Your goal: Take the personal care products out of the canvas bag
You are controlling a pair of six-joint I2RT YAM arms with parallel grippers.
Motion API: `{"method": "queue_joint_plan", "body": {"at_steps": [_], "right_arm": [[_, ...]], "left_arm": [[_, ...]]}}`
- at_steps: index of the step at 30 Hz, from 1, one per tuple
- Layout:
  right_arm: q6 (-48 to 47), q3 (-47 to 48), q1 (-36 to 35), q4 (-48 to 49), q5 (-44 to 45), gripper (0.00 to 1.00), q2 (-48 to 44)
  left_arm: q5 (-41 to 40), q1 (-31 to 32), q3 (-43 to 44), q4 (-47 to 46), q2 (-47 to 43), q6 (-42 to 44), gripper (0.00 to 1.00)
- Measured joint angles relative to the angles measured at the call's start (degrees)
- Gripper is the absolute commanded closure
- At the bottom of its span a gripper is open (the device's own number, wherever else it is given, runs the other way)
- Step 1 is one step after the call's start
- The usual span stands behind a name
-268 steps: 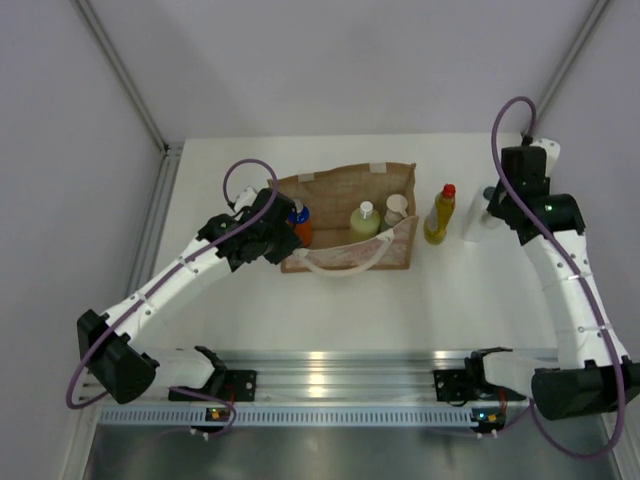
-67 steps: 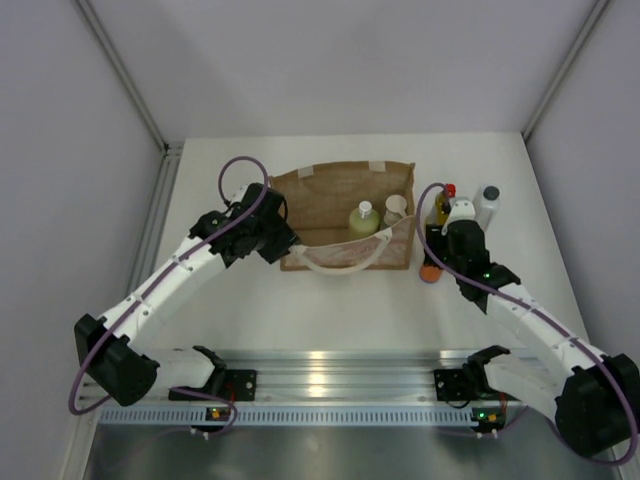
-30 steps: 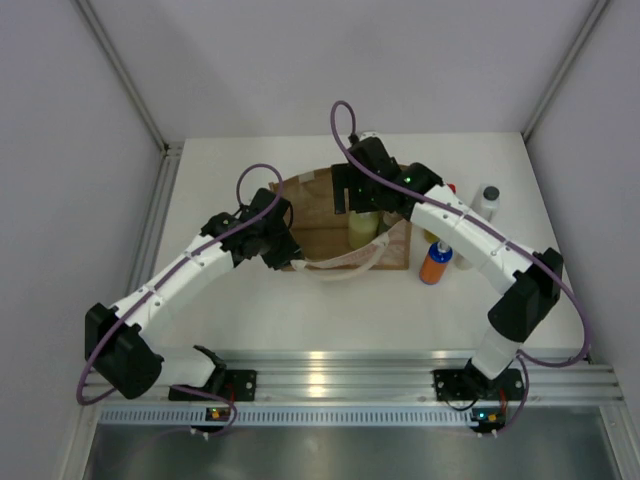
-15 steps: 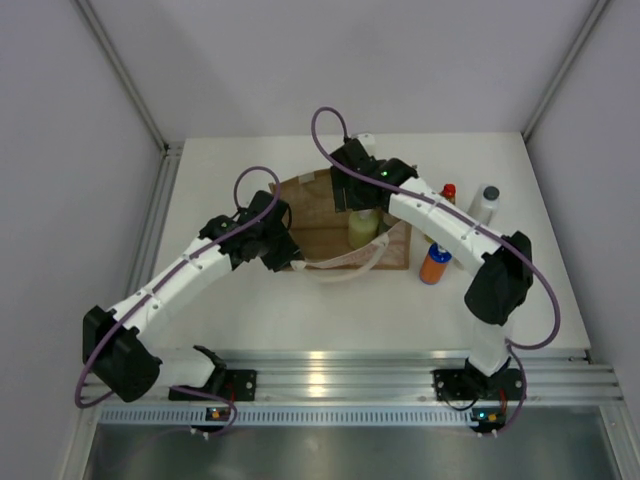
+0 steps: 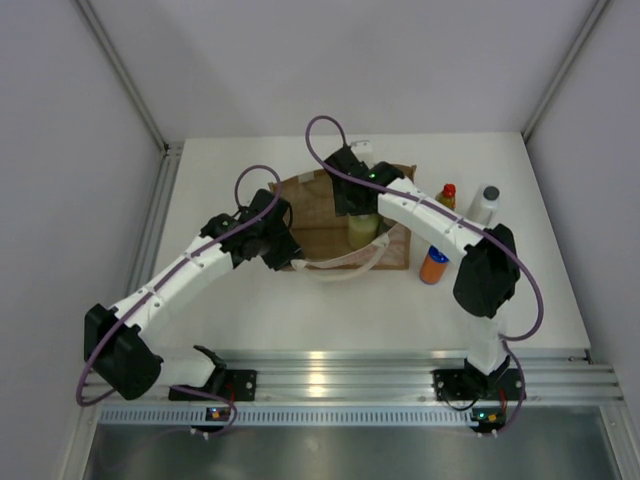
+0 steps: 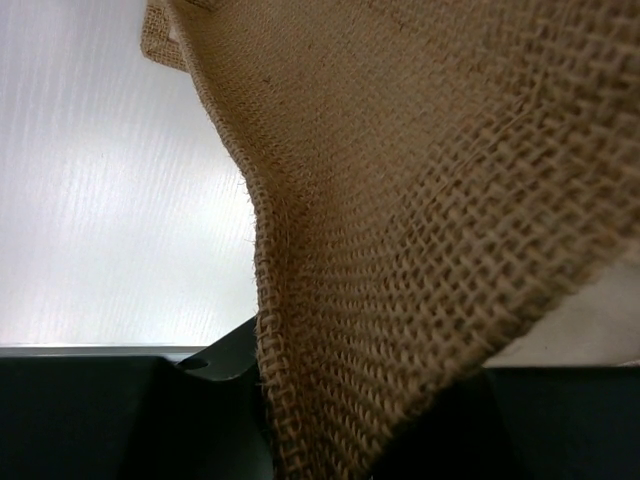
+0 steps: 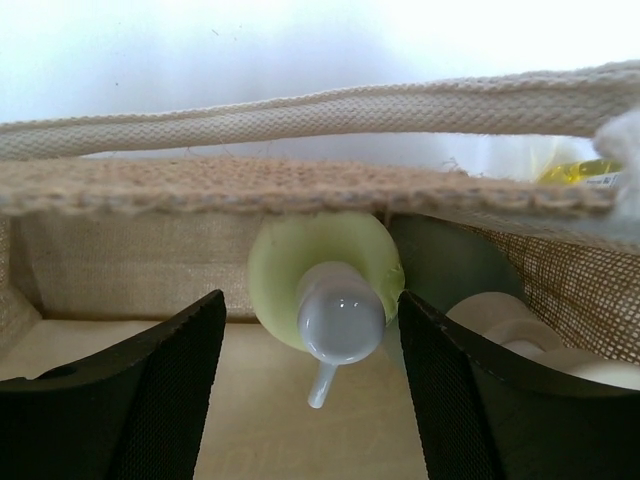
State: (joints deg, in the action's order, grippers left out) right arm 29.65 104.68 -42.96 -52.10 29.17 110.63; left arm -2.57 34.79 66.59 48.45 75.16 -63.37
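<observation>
The tan canvas bag (image 5: 318, 205) stands open mid-table. My left gripper (image 5: 284, 247) is shut on its left edge, and burlap (image 6: 400, 250) fills the left wrist view, running down between the jaws (image 6: 330, 425). My right gripper (image 5: 353, 200) hangs open inside the bag, a finger on each side of the pale green pump bottle (image 7: 325, 290) without touching it. The grey-green bottle's white cap (image 7: 520, 335) shows just to its right. On the table right of the bag stand the orange bottle (image 5: 434, 265), the yellow bottle with the red cap (image 5: 445, 196) and the tall white bottle (image 5: 485, 203).
The bag's far rim (image 7: 300, 185) and cream handle (image 7: 300, 110) cross right above the pump bottle in the right wrist view. The right arm arches over the bag's right half. White walls close in the table on the left, the back and the right.
The right gripper has shifted left and down over the bag, coming round the pump bottle with its jaws much wider. The left gripper still holds the bag's edge.
</observation>
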Motion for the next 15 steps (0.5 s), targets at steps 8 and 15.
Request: {"method": "queue_joint_plan", "body": {"at_steps": [8, 15], "right_arm": [[1.44, -0.07, 0.37, 0.02, 0.11, 0.41, 2.08], [1.92, -0.39, 1.03, 1.40, 1.20, 0.79, 3.08]], "left_arm": [[0.02, 0.00, 0.07, 0.00, 0.02, 0.02, 0.67], [0.17, 0.00, 0.17, -0.02, 0.15, 0.04, 0.67]]}}
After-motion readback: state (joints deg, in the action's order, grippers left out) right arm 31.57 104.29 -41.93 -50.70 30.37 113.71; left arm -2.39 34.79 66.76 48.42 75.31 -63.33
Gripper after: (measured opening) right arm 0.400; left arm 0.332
